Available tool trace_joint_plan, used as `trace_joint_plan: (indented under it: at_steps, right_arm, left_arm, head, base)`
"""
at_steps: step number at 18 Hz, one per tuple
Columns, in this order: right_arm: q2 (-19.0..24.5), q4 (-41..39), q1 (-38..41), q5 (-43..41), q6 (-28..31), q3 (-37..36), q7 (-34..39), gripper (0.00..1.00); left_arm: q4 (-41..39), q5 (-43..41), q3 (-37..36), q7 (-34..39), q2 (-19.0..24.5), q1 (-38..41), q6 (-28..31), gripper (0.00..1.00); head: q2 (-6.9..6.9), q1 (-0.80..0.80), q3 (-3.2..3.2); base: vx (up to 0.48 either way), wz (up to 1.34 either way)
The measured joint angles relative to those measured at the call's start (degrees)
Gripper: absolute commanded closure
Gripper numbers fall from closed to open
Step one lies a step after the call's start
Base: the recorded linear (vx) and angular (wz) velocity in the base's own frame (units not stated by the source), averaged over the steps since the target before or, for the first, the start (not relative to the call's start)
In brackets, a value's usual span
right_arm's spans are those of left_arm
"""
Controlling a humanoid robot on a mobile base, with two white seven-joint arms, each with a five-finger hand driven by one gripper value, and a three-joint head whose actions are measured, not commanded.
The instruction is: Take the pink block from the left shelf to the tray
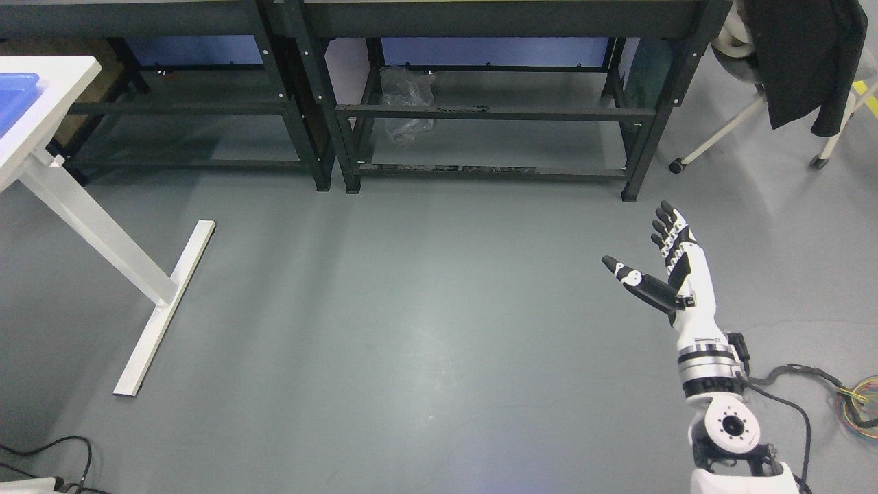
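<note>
Reach has not begun: the right robot hand hangs at the lower right of the frame over bare floor, fingers straight, thumb spread wide, holding nothing. No pink block shows anywhere in the head view, so its place cannot be told; the left arm is out of sight too. To do this step well, the robot probably has to turn or roll toward the left until the shelf and block come into view, keeping the hand spread as it is and raised clear of furniture while it moves. At the upper left edge stands a white table carrying a blue tray, likely the drop-off. Along the top run two dark metal racks with a crumpled clear bag underneath. A chair draped with a black jacket sits upper right, and cables coil at the lower right.
</note>
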Motion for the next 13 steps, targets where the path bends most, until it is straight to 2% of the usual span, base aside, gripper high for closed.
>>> trace_joint_plan:
  at_steps: [13]
  right_arm:
    - [0.0, -0.1, 0.0, 0.0, -0.1, 0.6, 0.3, 0.0]
  left_arm:
    - [0.0, 0.0, 0.0, 0.0, 0.0, 0.0, 0.0, 0.0]
  head:
    - [0.0, 0.0, 0.0]
  base:
    - [0.002, 0.0]
